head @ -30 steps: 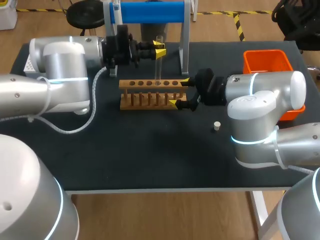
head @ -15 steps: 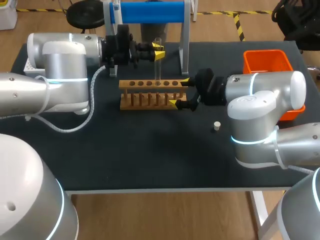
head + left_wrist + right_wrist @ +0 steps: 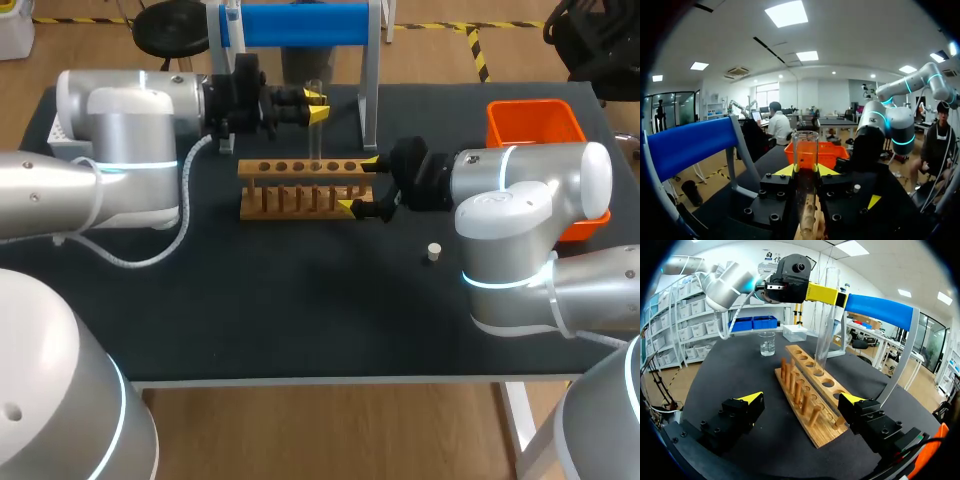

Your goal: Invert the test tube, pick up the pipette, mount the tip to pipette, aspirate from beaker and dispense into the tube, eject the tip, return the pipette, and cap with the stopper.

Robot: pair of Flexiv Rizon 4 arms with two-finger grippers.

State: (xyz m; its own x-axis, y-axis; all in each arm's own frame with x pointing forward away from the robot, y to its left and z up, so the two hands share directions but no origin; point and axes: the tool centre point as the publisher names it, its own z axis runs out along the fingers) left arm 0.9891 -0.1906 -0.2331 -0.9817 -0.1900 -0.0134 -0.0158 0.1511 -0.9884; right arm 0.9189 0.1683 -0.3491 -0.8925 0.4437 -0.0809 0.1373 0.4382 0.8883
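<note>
Left gripper point(image 3: 317, 104), clamping the clear glass test tube point(image 3: 314, 140), barely shifted above the wooden rack point(image 3: 295, 200); right gripper point(image 3: 358, 184) stayed open; seating likely unfinished.

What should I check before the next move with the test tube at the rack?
1. Left gripper shut on the test tube: ok, both yellow tips press its sides.
2. Test tube upright, open end up: ok.
3. Tube's lower end at a hole of the wooden rack: ok. How deep it sits: cannot tell.
4. Right gripper open, straddling the rack's end: ok. Whether it touches the rack: cannot tell.
5. Stopper on the table, apart from both arms: ok.
6. Beaker upright beyond the rack: ok.
</note>
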